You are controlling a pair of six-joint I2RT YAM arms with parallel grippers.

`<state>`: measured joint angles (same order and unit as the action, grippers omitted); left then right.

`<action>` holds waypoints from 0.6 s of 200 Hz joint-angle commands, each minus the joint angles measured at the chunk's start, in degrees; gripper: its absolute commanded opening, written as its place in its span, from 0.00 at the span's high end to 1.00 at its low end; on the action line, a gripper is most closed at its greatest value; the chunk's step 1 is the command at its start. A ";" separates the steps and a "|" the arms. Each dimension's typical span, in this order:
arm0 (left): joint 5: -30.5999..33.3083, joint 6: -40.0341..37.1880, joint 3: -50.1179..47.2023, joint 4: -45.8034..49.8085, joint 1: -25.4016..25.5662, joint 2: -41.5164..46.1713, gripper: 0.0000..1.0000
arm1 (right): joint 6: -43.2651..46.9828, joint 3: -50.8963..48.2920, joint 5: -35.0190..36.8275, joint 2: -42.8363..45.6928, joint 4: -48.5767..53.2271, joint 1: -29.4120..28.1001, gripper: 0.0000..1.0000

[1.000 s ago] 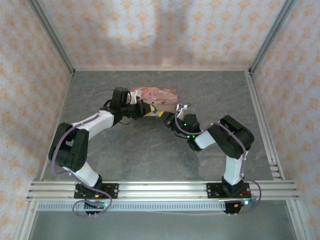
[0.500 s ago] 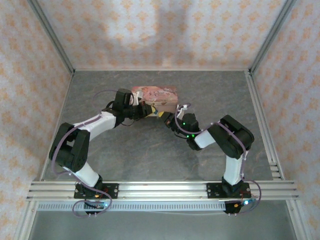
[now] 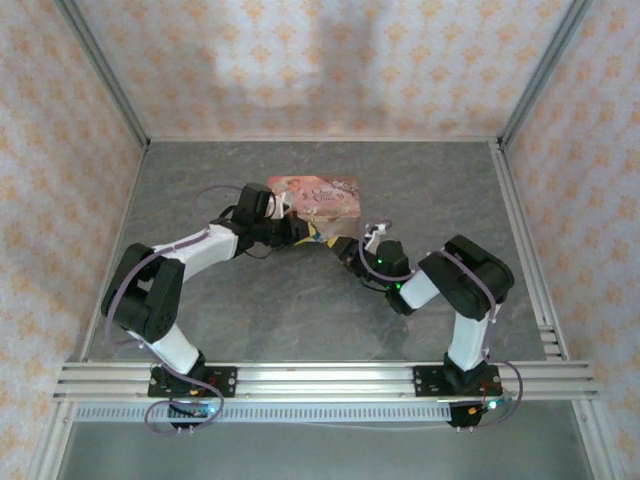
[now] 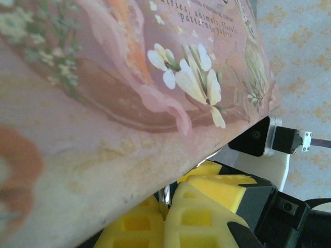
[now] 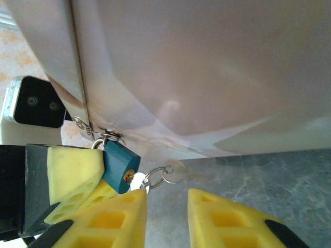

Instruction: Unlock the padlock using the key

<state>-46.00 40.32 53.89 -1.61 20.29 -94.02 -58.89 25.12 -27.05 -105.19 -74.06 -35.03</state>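
The right hand (image 5: 168, 197) stands partly open and empty. Just beyond the fingertip on the left of its wrist view, we find the key (image 5: 137, 181) seated in the padlock (image 5: 120, 165), its long axis slanting toward that finger, not the gap. The left hand (image 4: 165, 206), closed, pins the padlock under the pink tin (image 5: 207, 77); we cannot see the key's blade, nor tell whether the shackle is free.

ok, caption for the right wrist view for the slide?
Key at the teal padlock hanging from the pink tin; right gripper jaws open below.
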 commanded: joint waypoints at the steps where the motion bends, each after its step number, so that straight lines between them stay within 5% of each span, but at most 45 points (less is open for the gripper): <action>1: -0.94 -0.15 1.20 -0.30 0.27 -0.50 1.00 | 2.64 -3.35 -0.55 4.06 1.78 0.70 0.68; 29: -0.02 -0.41 0.63 0.50 0.27 -0.82 1.00 | 6.44 -5.61 -0.96 8.86 10.23 1.01 0.67; 82: 0.91 -2.87 2.29 7.73 1.67 -2.20 1.00 | 29.34 3.91 7.18 26.50 55.47 -3.29 0.68; 120: 0.30 -1.82 2.87 9.87 2.60 -2.77 1.00 | 40.22 10.05 11.50 28.57 67.35 -5.75 0.67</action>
<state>-44.47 39.00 54.41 5.98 21.80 -96.64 -31.11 31.64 -21.10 -77.43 -22.52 -39.13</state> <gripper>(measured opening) 0.053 0.326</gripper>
